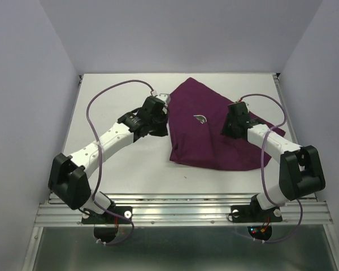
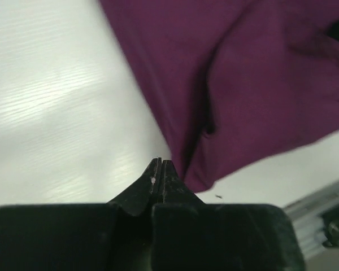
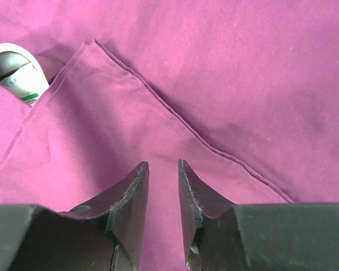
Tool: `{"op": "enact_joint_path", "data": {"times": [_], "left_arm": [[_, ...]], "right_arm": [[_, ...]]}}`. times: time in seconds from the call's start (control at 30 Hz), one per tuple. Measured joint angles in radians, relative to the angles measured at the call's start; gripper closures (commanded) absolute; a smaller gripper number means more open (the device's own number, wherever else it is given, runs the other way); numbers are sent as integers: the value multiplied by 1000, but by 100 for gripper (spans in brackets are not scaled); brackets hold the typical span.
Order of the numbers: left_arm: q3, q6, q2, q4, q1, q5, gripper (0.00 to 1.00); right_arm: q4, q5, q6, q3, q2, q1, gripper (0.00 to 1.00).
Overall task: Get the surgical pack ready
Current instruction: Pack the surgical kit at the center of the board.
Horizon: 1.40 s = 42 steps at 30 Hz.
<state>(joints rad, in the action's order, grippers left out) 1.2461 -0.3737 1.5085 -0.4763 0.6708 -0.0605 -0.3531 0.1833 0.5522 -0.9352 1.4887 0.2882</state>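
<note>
Soft even light, slight blur

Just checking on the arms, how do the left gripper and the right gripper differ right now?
The left gripper is shut, fingertips together; the right gripper is open, with a gap between its fingers. The left gripper is over bare table beside the cloth; the right gripper is over the cloth itself. Both are black and hold nothing.

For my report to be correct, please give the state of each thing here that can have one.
Purple cloth: folded over itself.
Pale item: mostly covered by the cloth, showing through a gap.
Left gripper: jaws shut, empty, beside the cloth's edge.
Right gripper: jaws open, empty, above the cloth.
</note>
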Motion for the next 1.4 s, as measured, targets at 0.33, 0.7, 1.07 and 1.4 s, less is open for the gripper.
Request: {"op": "enact_joint_path", "data": {"times": [0.33, 0.7, 1.07, 1.4], "left_arm": [[-93, 60, -36, 135, 82, 377, 100], [-87, 73, 139, 140, 99, 260, 100], [-68, 43, 188, 152, 97, 178, 100], [-68, 31, 190, 159, 93, 152, 100]], "right_arm": [[-17, -30, -23, -61, 81, -1, 67], [-45, -15, -116, -130, 174, -1, 43], [-50, -127, -275, -342, 355, -34, 43], [-28, -365, -322, -377, 452, -112, 44]]}}
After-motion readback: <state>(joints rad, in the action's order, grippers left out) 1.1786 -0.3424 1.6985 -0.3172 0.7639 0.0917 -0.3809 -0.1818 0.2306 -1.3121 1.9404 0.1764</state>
